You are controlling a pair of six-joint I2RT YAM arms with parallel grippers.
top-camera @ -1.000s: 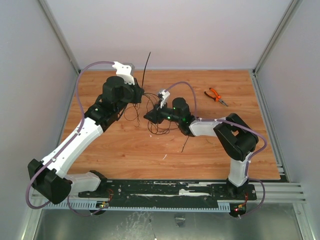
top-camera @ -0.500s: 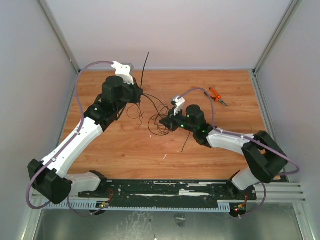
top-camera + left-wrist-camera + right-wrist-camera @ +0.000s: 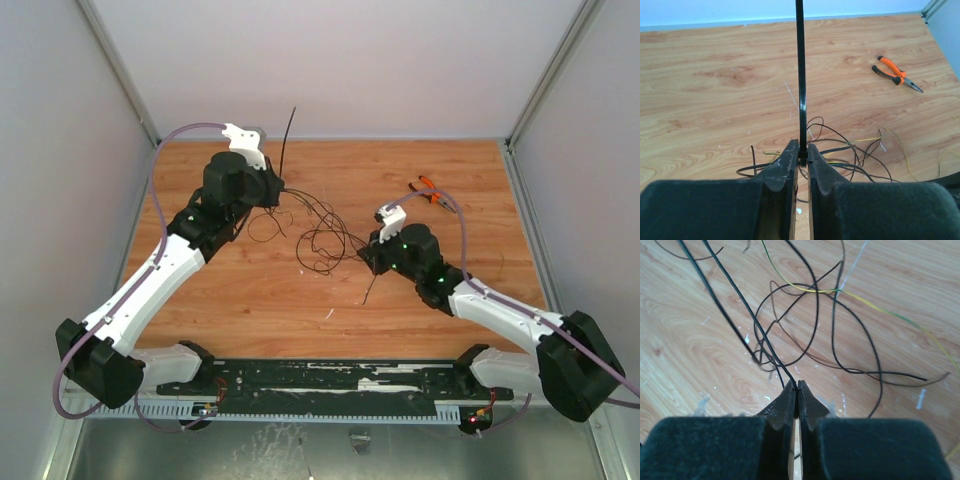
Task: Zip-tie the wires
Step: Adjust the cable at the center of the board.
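Wires [image 3: 322, 238]: loose tangle of thin dark strands mid-tabletop, between the two grippers. Most loops flop on the wood; a few strands are lifted and strung toward each gripper. One yellow-green strand [image 3: 875, 305] runs through the mess.

Left gripper [image 3: 803, 149]: jaws nearly together, pinching a black zip tie [image 3: 800, 60] by its lower end. Tie stands upright and straight. Wire loops sit just beyond its fingertips.

Right gripper [image 3: 796, 386]: jaws pressed together, nipping one black strand right at the tips. The strand runs up and left from there into the tangle.

Orange-handled pliers [image 3: 430, 190] lie flat at the far right of the tabletop, well apart from the tangle, nothing touching them. Short black offcut [image 3: 370, 289] lies on the wood just on the near side of the right gripper. Small white scraps [image 3: 328, 313] sit closer to the front edge.

Tabletop [image 3: 250, 300]: light wood grain, scuffed with pale flecks. Enclosure: plain grey-white walls [image 3: 350, 60] on three sides, aluminium posts in the far corners, dark rail [image 3: 350, 380] along the near edge carrying both arm bases.
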